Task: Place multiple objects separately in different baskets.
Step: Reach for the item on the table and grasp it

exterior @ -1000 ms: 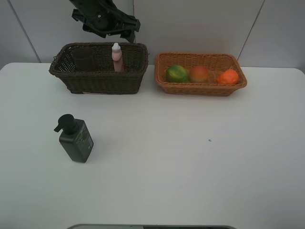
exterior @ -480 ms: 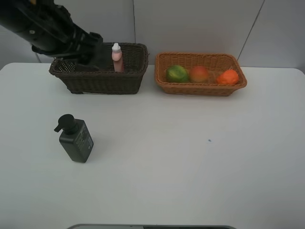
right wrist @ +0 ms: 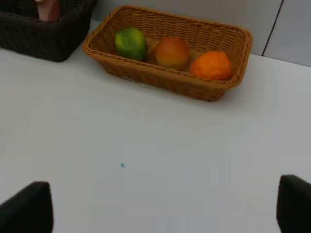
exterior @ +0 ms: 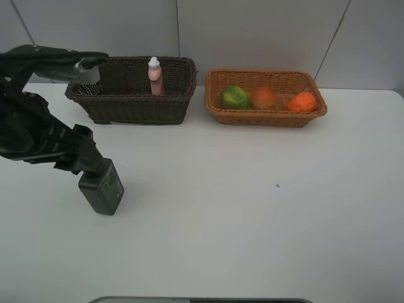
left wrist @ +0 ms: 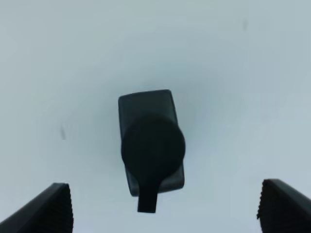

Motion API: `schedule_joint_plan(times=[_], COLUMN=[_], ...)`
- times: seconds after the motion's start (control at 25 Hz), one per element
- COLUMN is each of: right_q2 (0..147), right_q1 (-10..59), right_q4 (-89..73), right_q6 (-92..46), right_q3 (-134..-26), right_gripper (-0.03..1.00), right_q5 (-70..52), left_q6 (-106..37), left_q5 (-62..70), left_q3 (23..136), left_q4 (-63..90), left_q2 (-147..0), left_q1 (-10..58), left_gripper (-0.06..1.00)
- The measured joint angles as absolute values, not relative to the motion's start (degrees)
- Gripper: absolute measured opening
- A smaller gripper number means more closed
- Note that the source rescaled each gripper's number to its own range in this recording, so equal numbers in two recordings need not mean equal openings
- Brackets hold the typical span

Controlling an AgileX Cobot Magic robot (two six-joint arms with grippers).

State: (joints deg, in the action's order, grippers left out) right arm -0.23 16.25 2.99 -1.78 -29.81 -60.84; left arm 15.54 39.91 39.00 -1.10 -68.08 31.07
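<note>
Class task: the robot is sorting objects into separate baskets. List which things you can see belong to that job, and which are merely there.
Belong to the job:
- dark brown basket, with the pink bottle
- light basket, with the green fruit, peach and orange
- dark green pump bottle, on the table
- left gripper, open above that bottle

Merely there:
- white table
- small blue speck

Looks down from high on the whole tabletop [exterior: 252, 221]. Left wrist stares straight down, close over the dark green pump bottle [left wrist: 151, 141]. Right wrist faces the light basket [right wrist: 170, 77], shared with overhead.
</note>
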Motion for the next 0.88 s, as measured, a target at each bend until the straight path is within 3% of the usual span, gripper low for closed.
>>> schedule_joint_plan(times=[0.88], right_q2=[-0.2], right_q1=[16.2], right_q4=[3.0], right_q6=[-1.8], right_q3=[-29.8], right_gripper=[0.99], right_q5=[-60.8], left_q6=[15.6], left_q5=[32.3], left_q3=[38.4], left_q4=[1.2], left_q2=[-89.8], left_q1=[31.1], left_gripper=[0.98])
